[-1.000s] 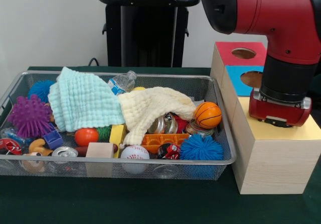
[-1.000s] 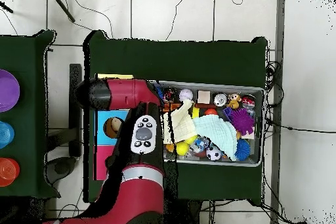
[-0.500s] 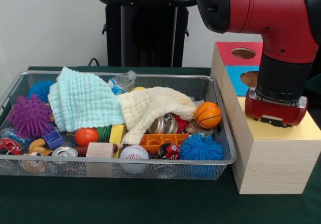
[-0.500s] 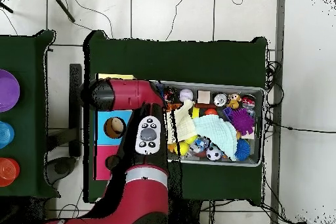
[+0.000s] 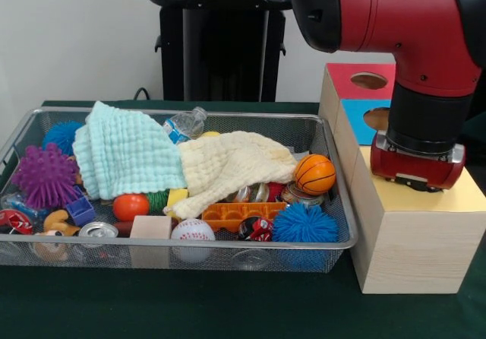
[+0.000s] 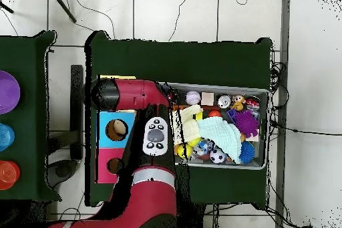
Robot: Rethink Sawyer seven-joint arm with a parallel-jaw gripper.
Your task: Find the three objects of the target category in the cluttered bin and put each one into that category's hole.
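Arm: my red and black arm (image 5: 425, 58) reaches over the wooden box (image 5: 414, 232), its wrist end low above the yellow section of the box top.
Gripper: I cannot tell its state; neither view shows it clearly.
Box: it stands just beside the wire bin (image 5: 338, 202); a red section with a hole (image 5: 368, 80) and a blue section with a hole (image 5: 382, 118) lie behind the yellow one.
Balls: the orange basketball (image 5: 314, 173) sits in the bin at the end nearest the box; the white baseball (image 5: 192, 230) lies against the front wall; the blue spiky ball (image 5: 304, 223) lies in the front corner below the basketball.
Cloths: a yellow cloth (image 5: 231, 164) and a mint cloth (image 5: 125, 153) cover the middle of the clutter.
Overhead: my arm (image 6: 143, 145) covers most of the yellow section of the box beside the bin (image 6: 262, 92).
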